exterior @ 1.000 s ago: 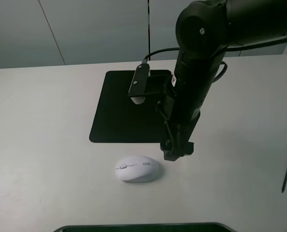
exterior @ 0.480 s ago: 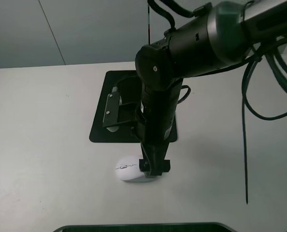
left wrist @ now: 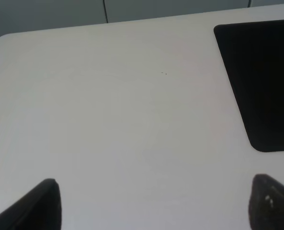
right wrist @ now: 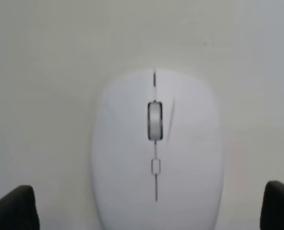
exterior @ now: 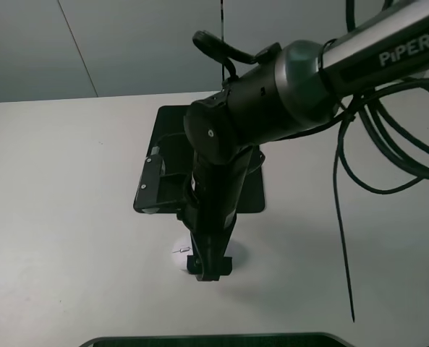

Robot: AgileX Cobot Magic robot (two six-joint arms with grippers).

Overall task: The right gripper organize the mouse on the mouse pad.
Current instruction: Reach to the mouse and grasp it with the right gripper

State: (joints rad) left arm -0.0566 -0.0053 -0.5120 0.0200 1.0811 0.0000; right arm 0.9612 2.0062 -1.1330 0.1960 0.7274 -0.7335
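Note:
The white mouse [right wrist: 156, 153] lies on the white table, its grey scroll wheel facing up toward the right wrist camera. My right gripper [right wrist: 146, 211] is open, with one black fingertip [right wrist: 12, 208] on each side of the mouse's rear and apart from it. In the exterior high view the right gripper [exterior: 208, 271] points down over the mouse [exterior: 179, 256], which is mostly hidden. The black mouse pad [exterior: 172, 124] lies just behind the mouse, partly covered by the arm. My left gripper [left wrist: 153, 206] is open and empty over bare table, beside the pad [left wrist: 261, 81].
The white table [exterior: 55, 181] spreads to the left and right of the pad. Black cables [exterior: 344, 217] hang from the right arm over the table's right side. A dark edge [exterior: 214, 340] runs along the front.
The right arm has swung left and toward the front, from beside the mouse to directly over it. The mouse and pad have not moved.

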